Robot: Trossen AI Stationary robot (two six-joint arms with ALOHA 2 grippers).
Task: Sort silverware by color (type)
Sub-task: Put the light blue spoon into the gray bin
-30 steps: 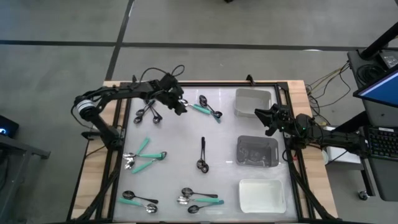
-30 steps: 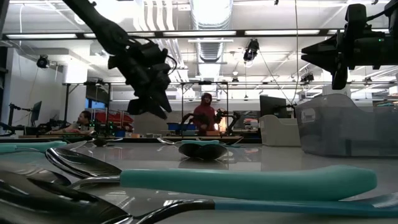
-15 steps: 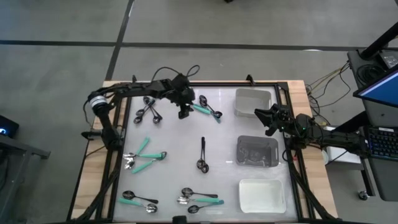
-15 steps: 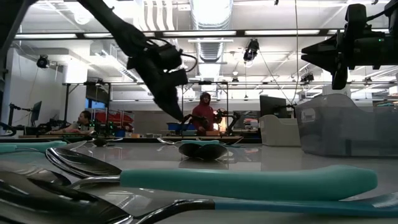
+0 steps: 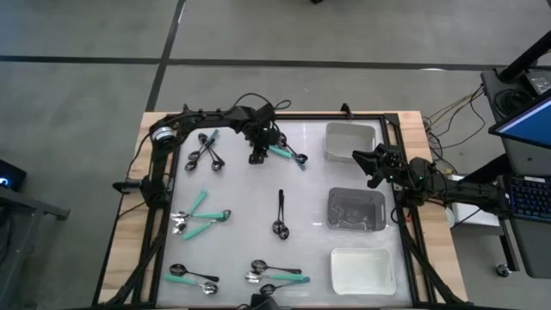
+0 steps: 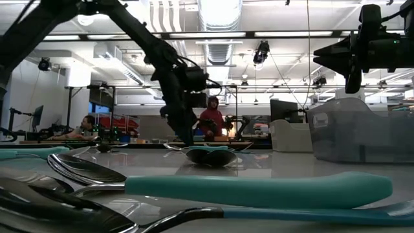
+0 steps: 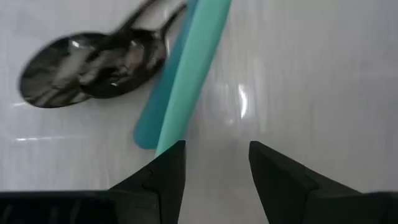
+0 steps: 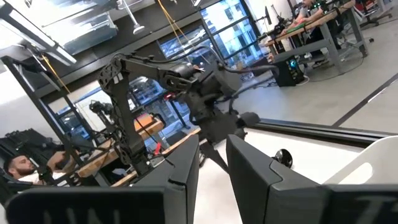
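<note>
Left tool (image 7: pixel 211 163) open, teal spoon handle (image 7: pixel 184 81) just beside tips.

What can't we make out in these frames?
- Grey tray contents: high view, too small; low view, wall clouds them.
- Left gripper: whether it touches the teal handle; left wrist view doesn't show depth.
- Spoon types near the front edge: high view, too small.
</note>
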